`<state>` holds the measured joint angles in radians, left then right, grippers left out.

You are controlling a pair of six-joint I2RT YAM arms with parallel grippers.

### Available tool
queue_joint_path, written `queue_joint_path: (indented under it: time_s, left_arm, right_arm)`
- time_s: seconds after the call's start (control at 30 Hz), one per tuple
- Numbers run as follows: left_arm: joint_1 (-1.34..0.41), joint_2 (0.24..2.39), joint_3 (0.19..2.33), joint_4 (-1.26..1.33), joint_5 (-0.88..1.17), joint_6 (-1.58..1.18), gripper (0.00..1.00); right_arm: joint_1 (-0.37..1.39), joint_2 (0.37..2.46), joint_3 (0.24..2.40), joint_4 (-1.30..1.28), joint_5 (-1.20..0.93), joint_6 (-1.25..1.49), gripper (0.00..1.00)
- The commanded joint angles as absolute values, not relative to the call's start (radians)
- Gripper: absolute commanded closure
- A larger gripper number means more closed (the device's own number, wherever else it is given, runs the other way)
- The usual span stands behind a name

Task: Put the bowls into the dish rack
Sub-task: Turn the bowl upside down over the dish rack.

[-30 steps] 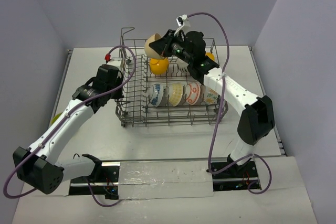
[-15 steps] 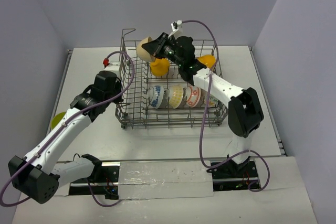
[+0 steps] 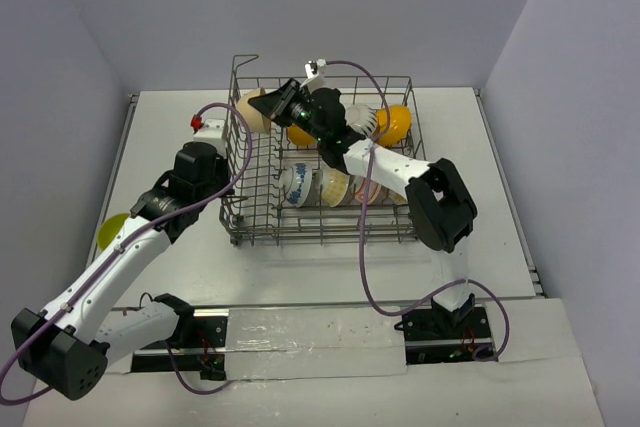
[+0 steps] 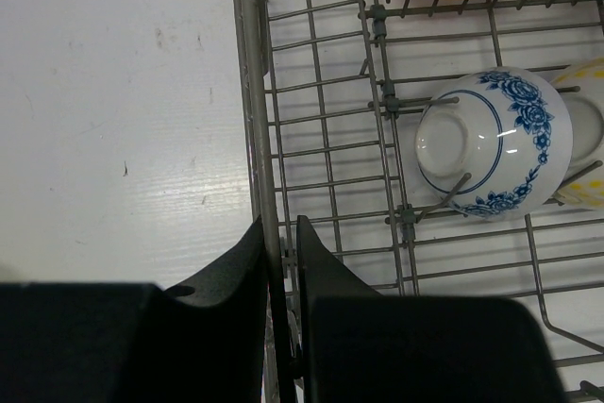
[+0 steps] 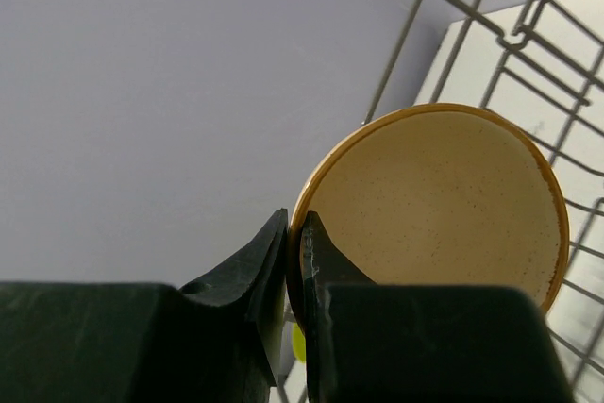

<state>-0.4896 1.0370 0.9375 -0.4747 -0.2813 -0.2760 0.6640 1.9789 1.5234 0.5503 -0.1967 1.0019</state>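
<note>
On my feed the two arms look alike: the left arm (image 3: 110, 269) and the right arm (image 3: 388, 162) are both built of smooth white links joined by chunky black joint housings, each mounted on a black base plate (image 3: 215, 332) at the near edge. A purple cable (image 3: 362, 247) trails along each one, the left ending at a red plug (image 3: 205, 125) and the right at a small white plug (image 3: 318, 67). Up close, the left gripper (image 4: 280, 224) and the right gripper (image 5: 294, 219) show matt black, wedge-shaped fingers (image 4: 316, 252) tapering to thin tips.
</note>
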Motion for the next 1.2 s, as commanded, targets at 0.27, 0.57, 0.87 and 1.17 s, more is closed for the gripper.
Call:
queue_joint_path:
  time_s: [0.27, 0.57, 0.87, 1.17]
  left_arm:
    - [-0.502, 1.049, 0.881, -0.512, -0.170, -0.285, 1.00]
    - [-0.502, 1.042, 0.879, -0.508, -0.169, -0.285, 1.00]
    - [-0.502, 1.048, 0.876, -0.503, -0.164, -0.285, 1.00]
    - [-0.502, 1.054, 0.873, -0.502, -0.170, -0.291, 1.00]
  right_arm:
    - [0.673, 2.039, 1.511, 0.811, -0.117, 1.141, 1.00]
    - [0.666, 2.167, 1.581, 0.853, -0.152, 1.210, 1.00]
    - [0.663, 2.236, 1.621, 0.879, -0.155, 1.212, 1.00]
    - [0.650, 2.206, 1.537, 0.868, -0.147, 1.172, 1.00]
